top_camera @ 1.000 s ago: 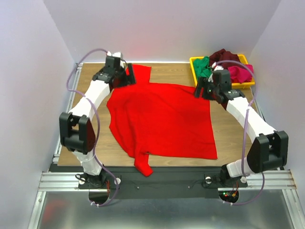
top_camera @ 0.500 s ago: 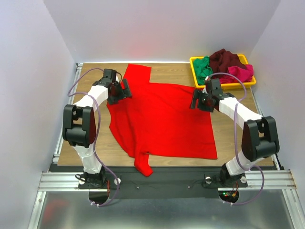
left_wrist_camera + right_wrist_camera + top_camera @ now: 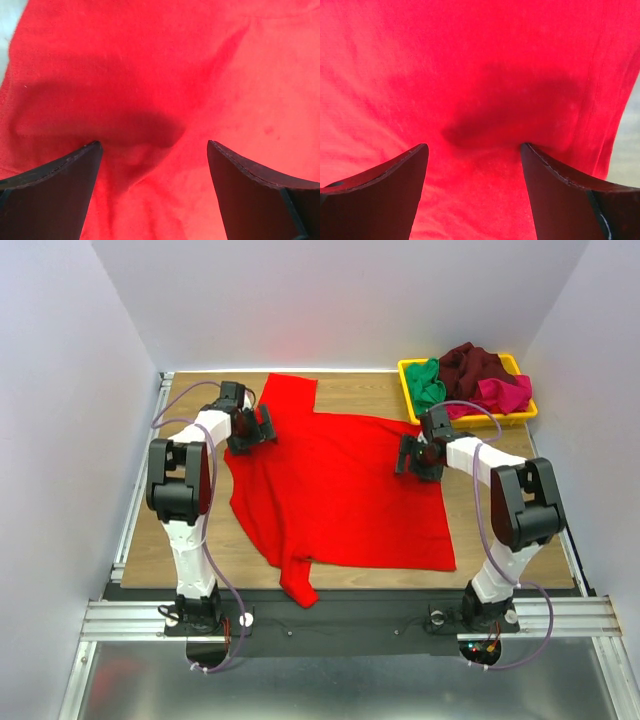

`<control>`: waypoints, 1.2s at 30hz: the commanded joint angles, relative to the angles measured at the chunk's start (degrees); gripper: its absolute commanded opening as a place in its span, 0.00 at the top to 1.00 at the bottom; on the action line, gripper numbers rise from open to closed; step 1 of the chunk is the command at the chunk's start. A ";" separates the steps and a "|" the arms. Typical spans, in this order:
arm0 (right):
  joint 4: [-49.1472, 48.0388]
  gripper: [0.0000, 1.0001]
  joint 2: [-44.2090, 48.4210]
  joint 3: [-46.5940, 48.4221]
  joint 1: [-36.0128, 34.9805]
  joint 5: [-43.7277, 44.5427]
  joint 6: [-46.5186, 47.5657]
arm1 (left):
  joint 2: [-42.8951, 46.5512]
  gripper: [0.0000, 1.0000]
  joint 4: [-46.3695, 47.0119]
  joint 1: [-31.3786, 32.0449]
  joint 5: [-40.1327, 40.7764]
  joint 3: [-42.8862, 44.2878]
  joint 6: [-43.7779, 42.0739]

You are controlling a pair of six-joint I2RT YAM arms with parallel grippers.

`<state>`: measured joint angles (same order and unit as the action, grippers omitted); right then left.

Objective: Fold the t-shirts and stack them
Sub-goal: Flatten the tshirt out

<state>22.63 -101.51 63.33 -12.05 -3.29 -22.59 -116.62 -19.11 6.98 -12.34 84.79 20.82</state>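
Lying opened out across the middle of the top view, the red t-shirt (image 3: 340,490) covers most of the wooden table (image 3: 200,540). One sleeve (image 3: 290,390) reaches toward the upper centre and another bunches at the lower edge. It is flat but not squared up, which fits a garment laid out ready for its first fold. No fold shows in it yet.

The left gripper (image 3: 255,428) sits over the shirt's upper left part, just beside the upper sleeve. The right gripper (image 3: 415,455) sits over the upper right edge of the cloth. Taking opposite sides like this probably lets the two arms slide the flat shirt across the table together.

Both wrist views show dark fingers (image 3: 55,190) spread wide, with only red cloth and a shadow between them. Nothing is pinched on either side. The shadow suggests the tips are close to the fabric, but I cannot tell whether they touch it.

In the upper right of the top view, the yellow tray (image 3: 405,370) holds the green shirt (image 3: 428,380), maroon shirt (image 3: 472,362) and pink shirt (image 3: 503,392). They are heaped unfolded, right beside the red shirt's upper right corner, probably waiting their turn.
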 commanded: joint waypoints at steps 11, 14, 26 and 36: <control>4.88 0.19 -11.34 15.06 3.88 10.06 0.70 | -16.89 0.02 -10.51 -1.18 0.74 31.03 -4.47; 5.05 0.19 -12.04 18.49 4.06 8.74 2.72 | -16.80 0.02 -9.01 -0.92 -1.46 35.96 -4.82; 4.96 0.19 -3.44 23.60 3.97 -1.45 5.10 | 17.27 0.02 -3.83 0.04 16.18 11.05 3.78; 5.49 0.19 11.07 13.15 3.18 -4.71 1.50 | 41.37 0.01 -2.86 6.11 24.38 -24.31 14.51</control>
<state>28.01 -93.73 79.94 -8.05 -5.65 -19.40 -76.69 -20.88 11.84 8.75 65.78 30.09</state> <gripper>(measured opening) 0.811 0.985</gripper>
